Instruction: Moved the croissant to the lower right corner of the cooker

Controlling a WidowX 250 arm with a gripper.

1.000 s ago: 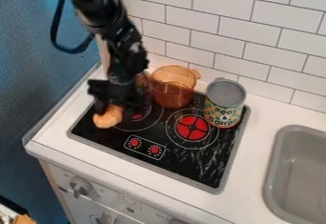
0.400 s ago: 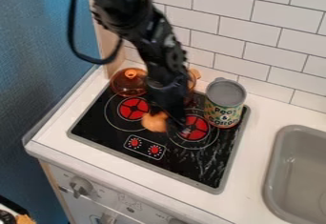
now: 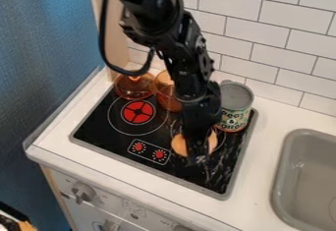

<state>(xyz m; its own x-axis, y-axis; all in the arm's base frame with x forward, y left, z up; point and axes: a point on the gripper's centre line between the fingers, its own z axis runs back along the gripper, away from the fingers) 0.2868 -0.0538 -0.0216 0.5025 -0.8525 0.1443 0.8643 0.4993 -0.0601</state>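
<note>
Claw (image 3: 197,157) with croissant (image 3: 178,145), near pot (image 3: 167,99) and can (image 3: 235,111)

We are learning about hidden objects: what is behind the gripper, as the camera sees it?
The croissant shows on both sides of the gripper. The croissant's middle is covered, as is the patch of cooktop directly behind.

Tan croissant (image 3: 179,145), partly hidden, over right half of black cooker (image 3: 97,128)
</note>
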